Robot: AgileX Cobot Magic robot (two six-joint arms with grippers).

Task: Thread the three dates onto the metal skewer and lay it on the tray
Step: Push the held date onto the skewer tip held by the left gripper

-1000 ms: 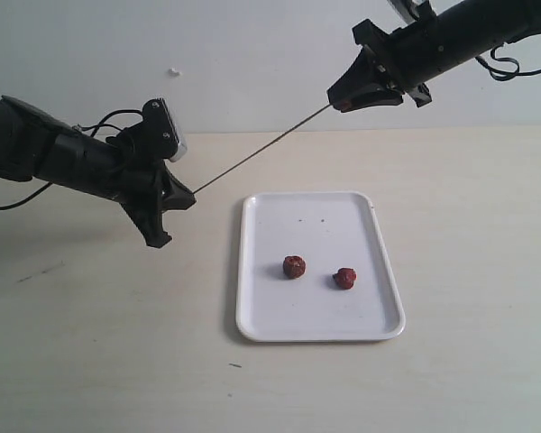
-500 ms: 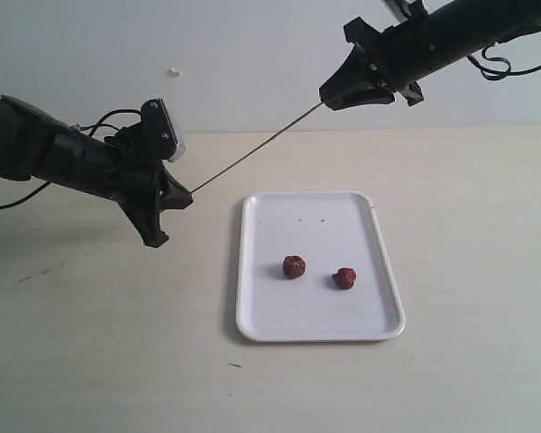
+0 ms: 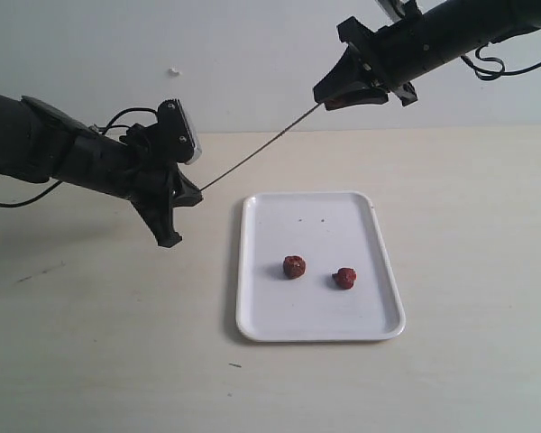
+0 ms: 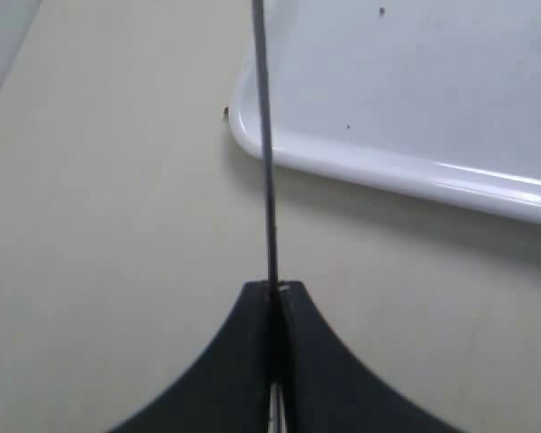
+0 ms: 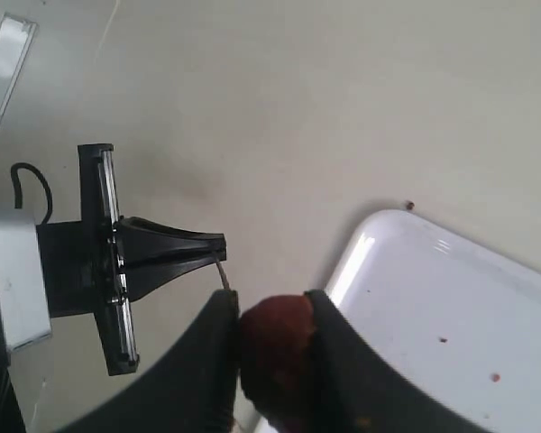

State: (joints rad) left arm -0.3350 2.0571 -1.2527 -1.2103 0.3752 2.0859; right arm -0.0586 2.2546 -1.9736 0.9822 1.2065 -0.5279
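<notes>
While the left claw (image 3: 195,193) is clenched on the lower end of the skewer (image 3: 261,147), the right claw (image 3: 325,99) grasps a date (image 5: 275,347) at the rod's upper, free end. The coming move seems to turn on that relation. The skewer's long axis slants up from the left claw, which hangs over the table (image 3: 469,198) near the far left corner of the tray (image 3: 343,225). It ends at the right claw, which is higher and farther back. The date sits right at the tip, in line with the axis. The right wrist view looks almost straight down the rod, so only a short stub shows between date and left claw. Whether the point has entered the fruit I cannot tell. By my reading, the date must travel along this line toward the left claw. Any sideways drift could bend so thin a rod or let the tip skid off the skin.

The skewer is a very thin, straight, grey metal rod, hard and smooth. The held date is dark red-brown, roundish and wrinkled, probably soft enough to pierce, and is pinched between black fingers. A second date (image 3: 294,266) and a third date (image 3: 344,278) lie apart on the tray. The tray is white plastic, a rectangle with rounded corners and a low rim, and lies flat on the pale matte table.
</notes>
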